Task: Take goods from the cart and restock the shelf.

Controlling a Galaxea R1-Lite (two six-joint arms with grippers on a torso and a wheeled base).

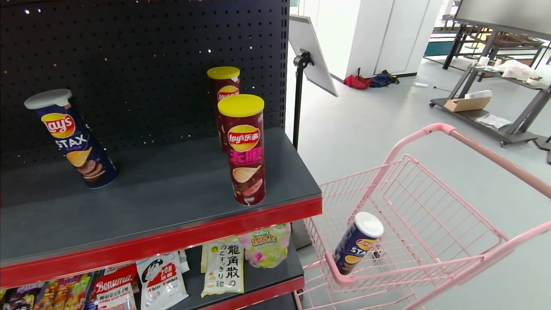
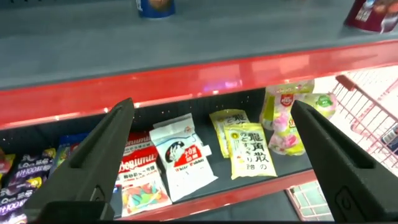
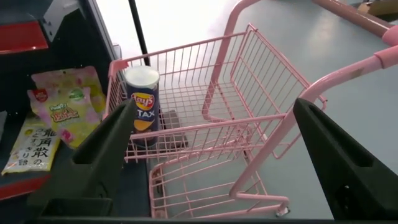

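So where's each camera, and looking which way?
Head view: robot's head, down at dark grey shelf and pink wire cart.
Left wrist view: left wrist, facing colourful snack bags; open left tool shows.
Right wrist view: right wrist, facing the cart; open right tool shows.
Head and right wrist share the cart's blue chip can.

Even overhead light keeps the pale floor point(image 1: 370, 116) bright; beyond the pink cart point(image 3: 387, 57) it bleaches nearly white. The black pegboard point(image 1: 129, 51) stays dark, pricked by light through its holes. The red can point(image 1: 245, 150) throws only a soft shadow on the grey shelf point(image 1: 163, 185). The lower shelf point(image 2: 283, 163) lies in shade, and the red edge point(image 2: 217, 82) carries a pale sheen. The fingers point(image 2: 93, 162) of my left pincer point(image 2: 212, 104) read as dark shapes. The blue can point(image 1: 73, 137) leans outward with the lens bend.
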